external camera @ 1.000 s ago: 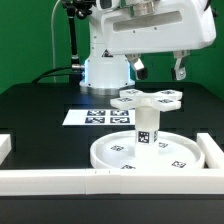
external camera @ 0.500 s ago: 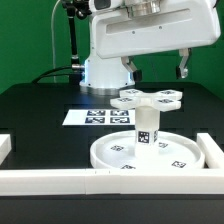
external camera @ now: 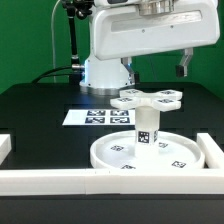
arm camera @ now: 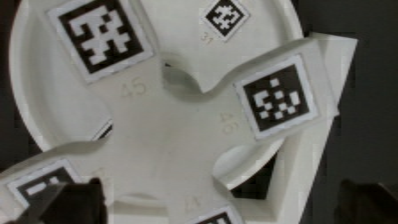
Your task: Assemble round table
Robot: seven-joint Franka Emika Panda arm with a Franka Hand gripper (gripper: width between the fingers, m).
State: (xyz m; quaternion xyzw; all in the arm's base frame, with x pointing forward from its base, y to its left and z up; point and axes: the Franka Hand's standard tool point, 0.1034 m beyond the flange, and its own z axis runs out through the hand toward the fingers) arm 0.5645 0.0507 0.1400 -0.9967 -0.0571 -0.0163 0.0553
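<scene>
The large round disc [external camera: 140,152] lies flat on the black table. The short cylindrical leg [external camera: 147,128] stands upright on its middle. The cross-shaped foot piece [external camera: 149,98] sits on top of the leg. All bear square tags. My gripper [external camera: 156,72] hangs open and empty above the foot piece, one finger [external camera: 131,70] on each side, clear of it. The wrist view looks straight down on the foot piece [arm camera: 196,110] with the disc [arm camera: 45,100] beneath. My gripper [arm camera: 205,205] shows there only as dark fingertips [arm camera: 45,200] wide apart.
The marker board [external camera: 92,117] lies behind the disc. White border bars run along the front [external camera: 45,180], the exterior view's right [external camera: 213,150] and its left edge [external camera: 5,146]. The robot base [external camera: 105,72] stands at the back.
My gripper has stayed at the same height above the foot piece, still open. The table parts have not moved.
</scene>
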